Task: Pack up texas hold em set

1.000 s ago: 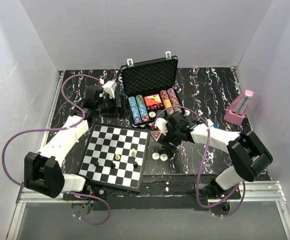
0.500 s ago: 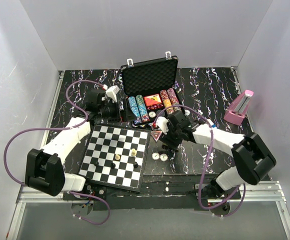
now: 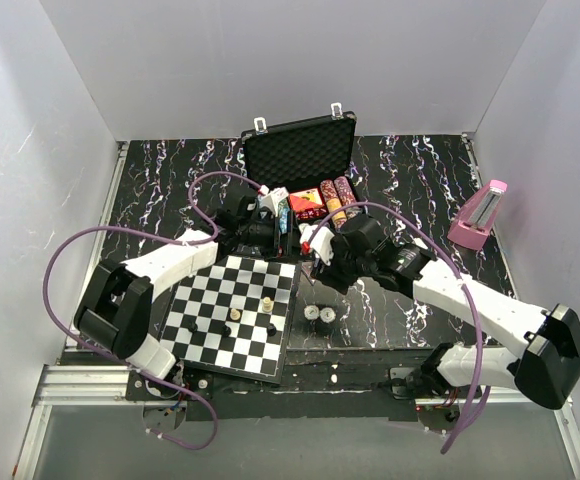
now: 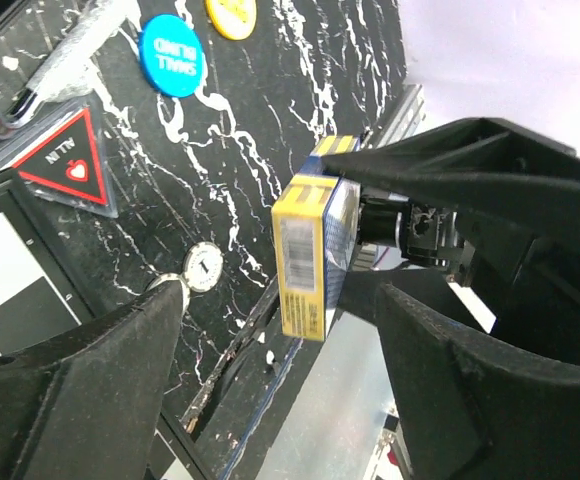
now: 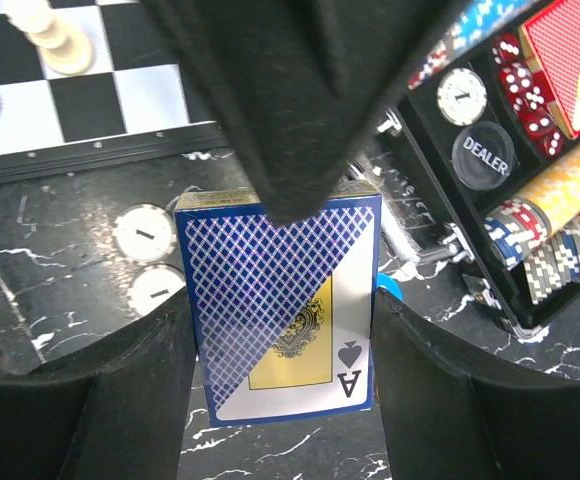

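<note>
Right wrist view: my right fingers [image 5: 440, 380] stand partly open and clamp the blue card deck [image 5: 280, 300] by its two long edges, above the surface [image 5: 30, 270] between the chessboard [image 5: 100, 100] and the open briefcase [image 3: 300, 150]. The deck's long axis runs along these fingers, with the ace-of-spades corner nearest the wrist. My left fingers [image 4: 80, 380] are spread wide around the deck, with a gap on each side.

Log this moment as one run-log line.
right gripper: shut on card deck | left gripper: open | card deck: outside briefcase | briefcase: open
</note>
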